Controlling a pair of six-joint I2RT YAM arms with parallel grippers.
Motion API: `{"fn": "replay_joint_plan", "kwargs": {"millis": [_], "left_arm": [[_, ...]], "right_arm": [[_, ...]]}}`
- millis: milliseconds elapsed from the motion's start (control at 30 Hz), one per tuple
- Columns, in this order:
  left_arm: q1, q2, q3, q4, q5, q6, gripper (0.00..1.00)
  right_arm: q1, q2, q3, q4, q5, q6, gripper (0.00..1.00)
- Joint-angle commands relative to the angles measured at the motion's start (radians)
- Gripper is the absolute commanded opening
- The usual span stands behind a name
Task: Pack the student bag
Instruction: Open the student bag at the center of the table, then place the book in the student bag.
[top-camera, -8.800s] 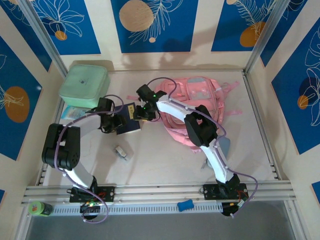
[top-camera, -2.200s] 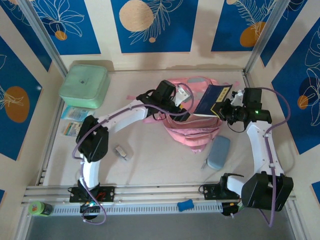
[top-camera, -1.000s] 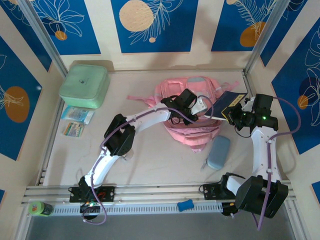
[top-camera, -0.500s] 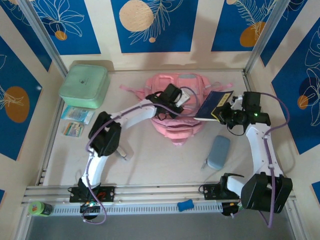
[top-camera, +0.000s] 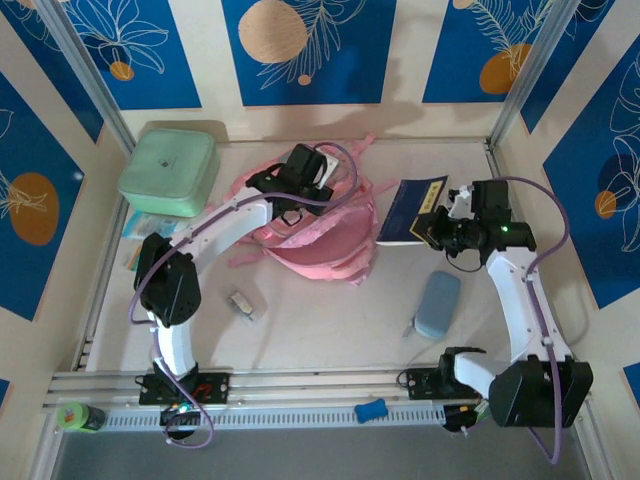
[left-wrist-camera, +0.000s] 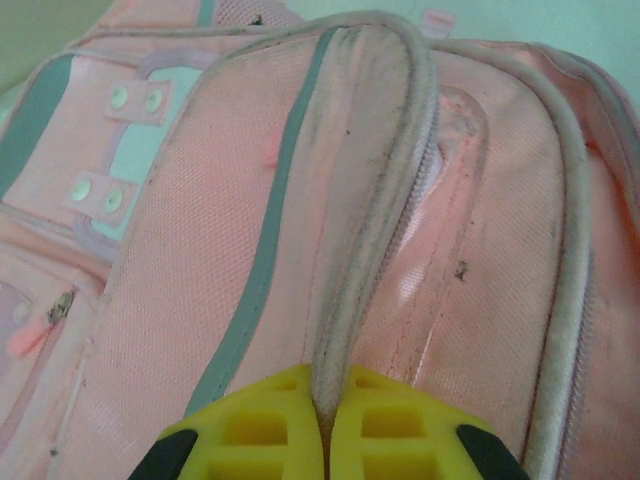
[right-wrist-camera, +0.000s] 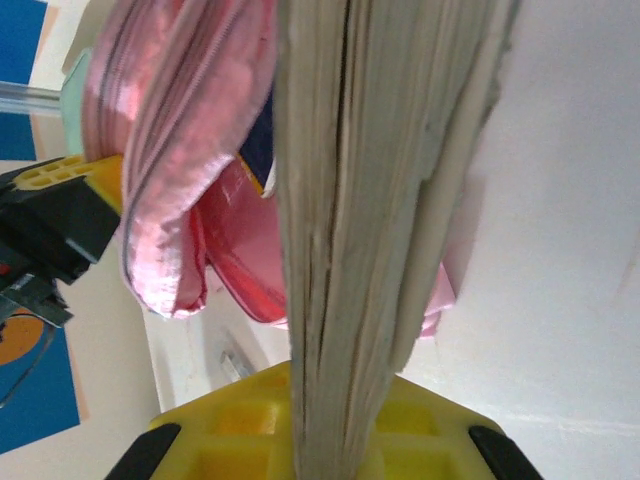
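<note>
**Pink fabric backpack, mouth pinched up for loading**

*Top external.* Student bag (top-camera: 320, 235) slumped on its side at mid-table, between the two arms. Left gripper (top-camera: 300, 195) at the bag's upper rim, in contact with the fabric. Judged to be lifting one lip so the mouth gapes toward the right. Right gripper (top-camera: 434, 222) just beside the bag's right edge, clamped on a dark blue book (top-camera: 410, 205), cover up, clear of the bag. Judged poised for sliding in. Grey-blue pencil case (top-camera: 436, 305) on the table (top-camera: 320, 330) nearer the arm bases. Mint-green box (top-camera: 168, 172) at far left. Both apart from the bag, seemingly awaiting packing.

*Left wrist.* Yellow fingertips (left-wrist-camera: 250, 435) pressed together, with a piped seam beside the zip nipped between them. Pink panels and grey-blue trim beyond.

*Right wrist.* Book seen edge-on, pages upright, gripped tight between the yellow fingers. Beyond it, the glossy pink lining of the bag's held-apart mouth, with the left gripper at the far side. Book edge pointed toward that gap, not yet inside.
</note>
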Motion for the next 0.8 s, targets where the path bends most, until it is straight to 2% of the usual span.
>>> {"fn": "replay_joint_plan", "kwargs": {"millis": [0,67,167,300,433,567,700,767], "left_arm": [[0.012,-0.032,0.092,-0.004,-0.01,-0.012,0.0],[0.017,-0.029,0.114,-0.008,0.017,0.015,0.0],[0.019,-0.029,0.141,-0.026,0.028,0.035,0.0],[0.023,-0.051,0.15,-0.046,0.041,0.055,0.0],[0.032,-0.085,0.127,-0.06,0.032,0.065,0.0],[0.038,-0.114,0.093,-0.043,0.054,0.058,0.0],[0.047,-0.124,0.092,-0.04,0.056,0.032,0.0],[0.05,-0.126,0.089,-0.039,0.052,0.024,0.0]], "right_arm": [[-0.005,-0.036,-0.055,-0.047,-0.024,-0.031,0.0],[0.012,-0.028,-0.121,0.03,-0.125,-0.006,0.0],[0.094,0.016,-0.169,0.189,-0.227,0.052,0.0],[0.23,0.14,-0.124,0.364,-0.242,0.078,0.0],[0.307,0.332,-0.045,0.514,-0.297,0.105,0.0],[0.354,0.528,0.053,0.608,-0.307,0.106,0.0],[0.353,0.681,0.111,0.686,-0.301,0.108,0.01],[0.337,0.748,0.138,0.688,-0.311,0.111,0.08]]}}
